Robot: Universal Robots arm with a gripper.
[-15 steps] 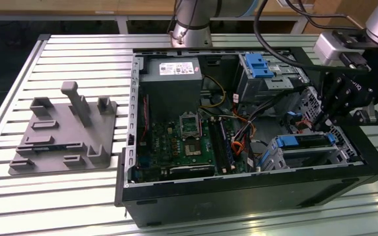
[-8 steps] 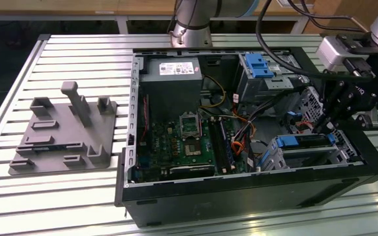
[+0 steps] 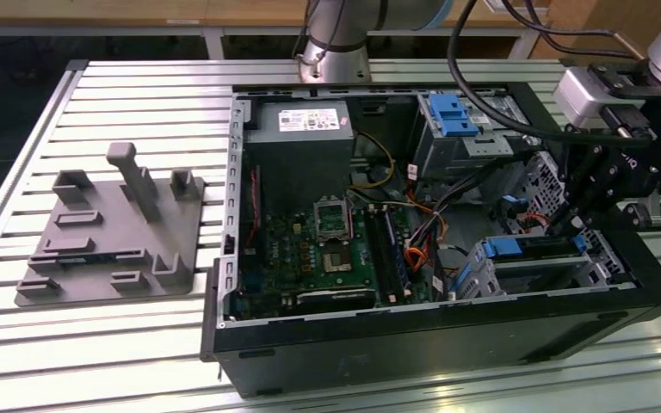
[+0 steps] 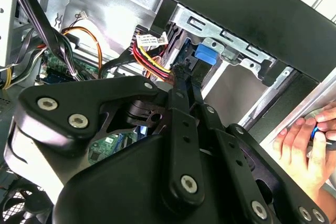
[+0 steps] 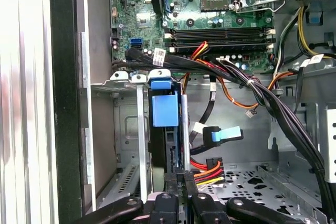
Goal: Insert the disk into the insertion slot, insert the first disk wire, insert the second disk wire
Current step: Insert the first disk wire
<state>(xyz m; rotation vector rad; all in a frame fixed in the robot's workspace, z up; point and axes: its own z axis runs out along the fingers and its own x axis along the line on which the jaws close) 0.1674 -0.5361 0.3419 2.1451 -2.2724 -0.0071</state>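
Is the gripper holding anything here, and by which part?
The gripper seems to pinch the disk wire by its black connector, at the edge of the disk in the insertion slot.

An open black computer case (image 3: 423, 344) lies on a slatted metal table (image 3: 135, 86). Inside the case sit a green motherboard (image 3: 307, 249) and a grey power supply (image 3: 296, 163). Outside it, nearby, rests a grey fixture plate (image 3: 89, 258).
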